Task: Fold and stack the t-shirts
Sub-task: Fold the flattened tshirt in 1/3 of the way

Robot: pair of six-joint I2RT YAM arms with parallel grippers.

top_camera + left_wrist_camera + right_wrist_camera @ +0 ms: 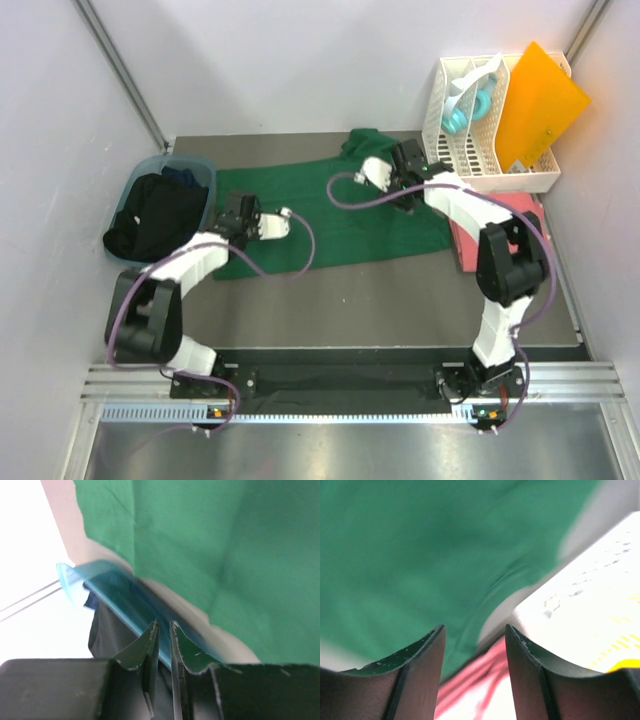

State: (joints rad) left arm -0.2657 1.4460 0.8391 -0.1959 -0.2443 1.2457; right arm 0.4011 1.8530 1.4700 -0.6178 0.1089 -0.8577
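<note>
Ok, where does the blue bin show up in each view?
Top: bin at far left, beside the green shirt.
Left wrist: bin rim runs diagonally, left of centre, below the shirt.
Right wrist: not in it.
Shared landmark: green shirt, in all three.

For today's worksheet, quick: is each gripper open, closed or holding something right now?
Left gripper: barely open, holding nothing.
Right gripper: open, holding nothing.

Soft matt cloth on the green shirt point(300, 195). Left of it, glossy blue plastic bin point(190, 165). Right of it, smooth white plastic rack point(490, 180).
</note>
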